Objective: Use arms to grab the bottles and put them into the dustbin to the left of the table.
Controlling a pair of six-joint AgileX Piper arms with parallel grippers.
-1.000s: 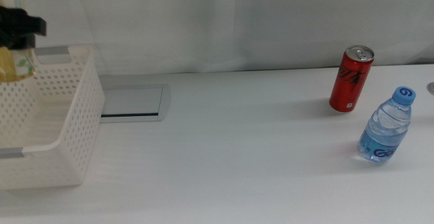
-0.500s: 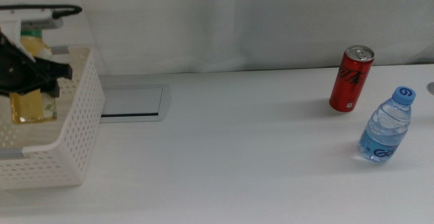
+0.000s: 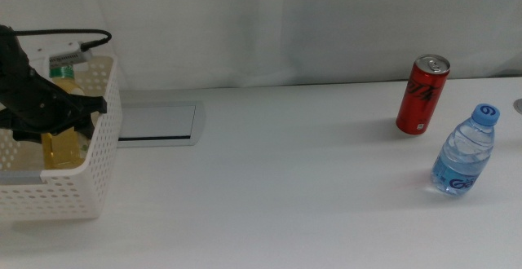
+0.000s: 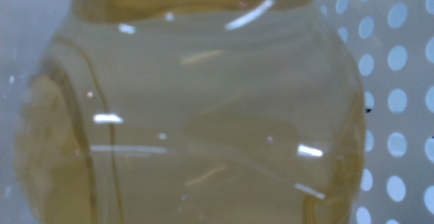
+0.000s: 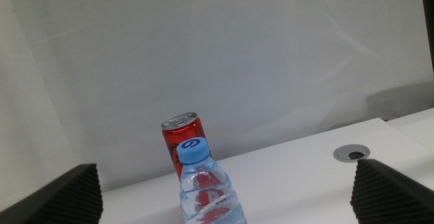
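Left gripper (image 3: 57, 114) clamped on the yellow tea bottle (image 3: 64, 143), holding it upright inside the white dustbin (image 3: 61, 196) at the bench's (image 3: 269, 187) left end. Right gripper (image 5: 227, 197) spread wide, empty, facing the water bottle (image 3: 463, 151) and red can (image 3: 422, 94) standing near each other at far right.

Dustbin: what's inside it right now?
Inside the dustbin is the yellow tea bottle, gripped by the left gripper, which reaches in from above. The bin's floor and the bottle's base are hidden by its front wall.
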